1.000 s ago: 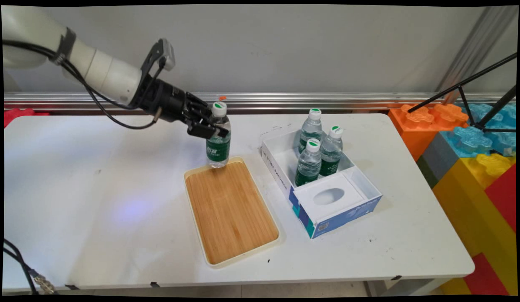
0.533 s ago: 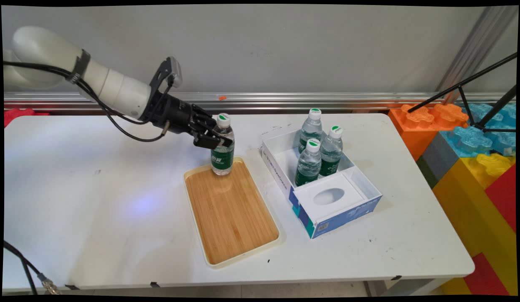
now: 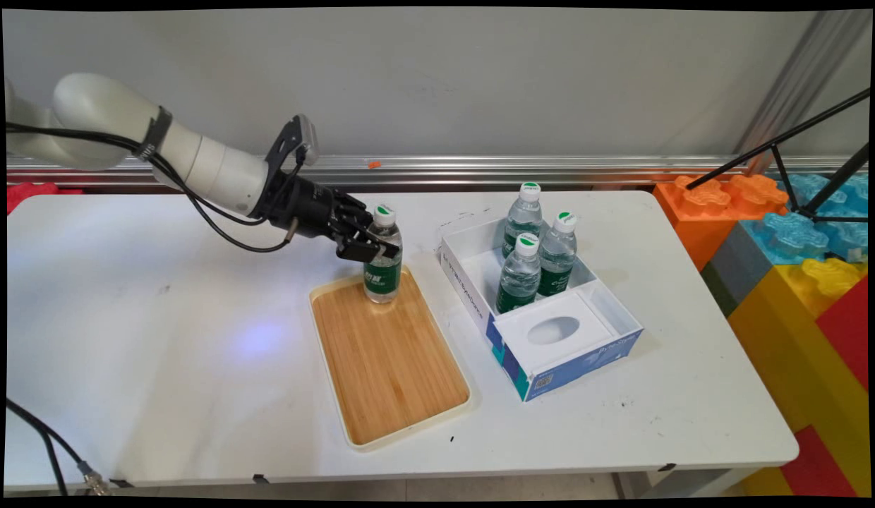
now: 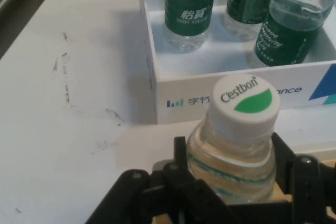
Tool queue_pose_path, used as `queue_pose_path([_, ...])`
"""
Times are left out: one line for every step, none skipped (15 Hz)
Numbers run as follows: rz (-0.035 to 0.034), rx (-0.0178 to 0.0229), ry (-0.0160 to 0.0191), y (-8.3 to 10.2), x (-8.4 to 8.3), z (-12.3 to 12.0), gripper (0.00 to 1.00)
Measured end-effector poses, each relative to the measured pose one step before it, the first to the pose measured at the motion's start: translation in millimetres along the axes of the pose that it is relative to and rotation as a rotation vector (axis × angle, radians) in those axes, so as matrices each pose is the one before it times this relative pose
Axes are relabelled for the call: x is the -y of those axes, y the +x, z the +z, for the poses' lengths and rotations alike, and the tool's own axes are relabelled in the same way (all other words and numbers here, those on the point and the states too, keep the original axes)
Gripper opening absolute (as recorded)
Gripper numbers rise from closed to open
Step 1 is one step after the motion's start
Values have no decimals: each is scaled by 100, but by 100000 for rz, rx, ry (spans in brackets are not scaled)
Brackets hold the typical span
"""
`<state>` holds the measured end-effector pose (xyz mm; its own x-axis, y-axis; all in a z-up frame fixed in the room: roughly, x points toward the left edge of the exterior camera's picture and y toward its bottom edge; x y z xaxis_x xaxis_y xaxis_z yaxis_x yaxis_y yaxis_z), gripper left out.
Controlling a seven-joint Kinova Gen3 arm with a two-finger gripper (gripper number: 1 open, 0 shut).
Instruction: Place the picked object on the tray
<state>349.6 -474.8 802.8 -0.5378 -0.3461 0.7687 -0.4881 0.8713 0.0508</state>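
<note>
My gripper point(image 3: 372, 246) is shut on a clear water bottle point(image 3: 383, 264) with a green label and a white-and-green cap point(image 4: 245, 102). It holds the bottle upright by its shoulder, over the far end of a wooden tray point(image 3: 388, 360). The bottle's base is at or just above the tray's surface; I cannot tell whether it touches. In the hand view my gripper point(image 4: 231, 174) clasps the bottle point(image 4: 231, 166) just under the cap. To the right stands an open white and blue box point(image 3: 607, 349) with three like bottles point(image 3: 519, 276) in its far part.
The box point(image 4: 231, 95) lies close ahead in the hand view, with the three bottles point(image 4: 189, 3) inside. Large coloured toy blocks point(image 3: 797, 261) and a black tripod point(image 3: 797, 169) stand off the table's right end. A metal rail point(image 3: 480, 169) runs along the wall.
The gripper has come down with the bottle, from above the tray's far edge to low over the tray's far end.
</note>
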Motion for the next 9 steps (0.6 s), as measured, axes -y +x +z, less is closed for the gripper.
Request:
queue_pose_path([73, -71, -95, -134, -13, 141, 0])
queue_pose_path([161, -75, -150, -117, -10, 155, 0])
queue_pose_path([135, -114, -65, -111, -5, 101, 0])
queue_pose_path([182, -91, 30, -86, -11, 32, 0])
queue_pose_path([147, -49, 39, -48, 5, 17, 0])
queue_pose_path([324, -26, 119, -51, 6, -4, 100])
queue_pose_path([196, 89, 193, -93, 26, -31, 100])
queue_pose_path([207, 121, 191, -70, 22, -65, 100])
queue_pose_path([173, 95, 75, -27, 1, -77, 100])
